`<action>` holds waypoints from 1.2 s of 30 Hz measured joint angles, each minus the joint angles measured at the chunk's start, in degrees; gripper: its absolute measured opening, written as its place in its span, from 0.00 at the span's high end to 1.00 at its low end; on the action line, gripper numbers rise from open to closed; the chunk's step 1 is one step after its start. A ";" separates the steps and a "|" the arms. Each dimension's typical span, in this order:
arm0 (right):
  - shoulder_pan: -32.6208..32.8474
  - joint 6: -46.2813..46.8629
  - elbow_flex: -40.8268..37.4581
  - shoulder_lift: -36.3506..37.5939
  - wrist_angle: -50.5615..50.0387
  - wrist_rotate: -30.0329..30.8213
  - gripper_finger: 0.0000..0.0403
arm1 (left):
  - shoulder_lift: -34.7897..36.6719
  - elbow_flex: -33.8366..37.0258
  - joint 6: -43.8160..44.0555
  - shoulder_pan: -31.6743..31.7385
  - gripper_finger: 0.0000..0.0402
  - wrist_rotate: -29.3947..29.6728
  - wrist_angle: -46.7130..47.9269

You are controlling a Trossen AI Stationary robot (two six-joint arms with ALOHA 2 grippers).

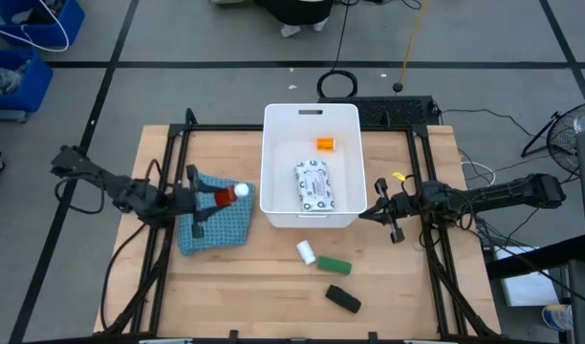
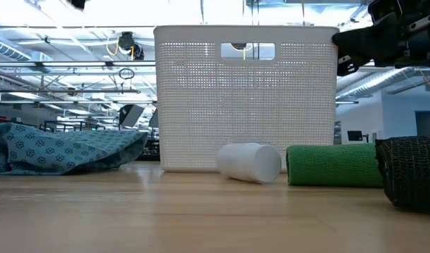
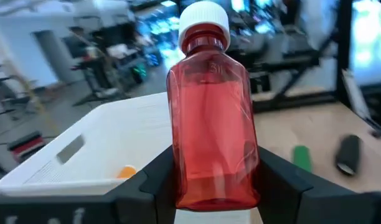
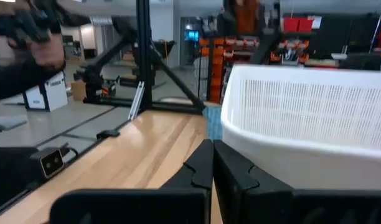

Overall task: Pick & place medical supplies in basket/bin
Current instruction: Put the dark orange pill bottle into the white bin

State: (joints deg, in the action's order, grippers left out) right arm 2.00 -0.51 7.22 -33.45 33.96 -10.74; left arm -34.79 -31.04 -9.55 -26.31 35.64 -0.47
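My left gripper is shut on the red bottle, a clear red bottle with a white cap, above the blue-teal cloth left of the white bin. In the bin lie the orange bottle and the white printed packet. The white roll, green block and black block rest on their sides on the table near the bin's near side. My right gripper is shut and hovers by the bin's right near corner. My left gripper pinches the red bottle's lower body between its two fingers, one on each flat side. The fingers come level from the table's left, and the bottle lies along them with its white cap pointing toward the bin. It is lifted clear of the cloth.
The dark arm frame borders the work area left and right. Blue crates sit on the floor beyond the table's far left corner. Bare wood lies along the near edge left of the loose items.
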 joint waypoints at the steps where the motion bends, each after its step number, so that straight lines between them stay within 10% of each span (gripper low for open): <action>1: 0.00 -0.13 0.00 0.02 0.69 -0.02 1.00 | 1.48 2.56 -0.37 0.49 0.59 0.26 -2.71; 23: -3.85 -4.72 0.00 3.48 4.00 0.09 1.00 | 5.55 17.44 -0.37 6.34 0.57 10.48 -21.60; 30: -3.87 -6.47 0.11 3.54 1.72 0.20 1.00 | 2.43 12.22 -7.40 12.29 0.61 15.32 -23.09; 36: -3.87 -8.25 0.11 3.54 1.30 0.16 1.00 | -9.52 0.10 -14.57 21.55 0.60 4.13 -22.17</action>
State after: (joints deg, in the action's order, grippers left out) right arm -1.87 -8.77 7.33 -29.91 35.27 -10.58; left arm -44.31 -30.94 -24.12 -4.76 39.77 -22.63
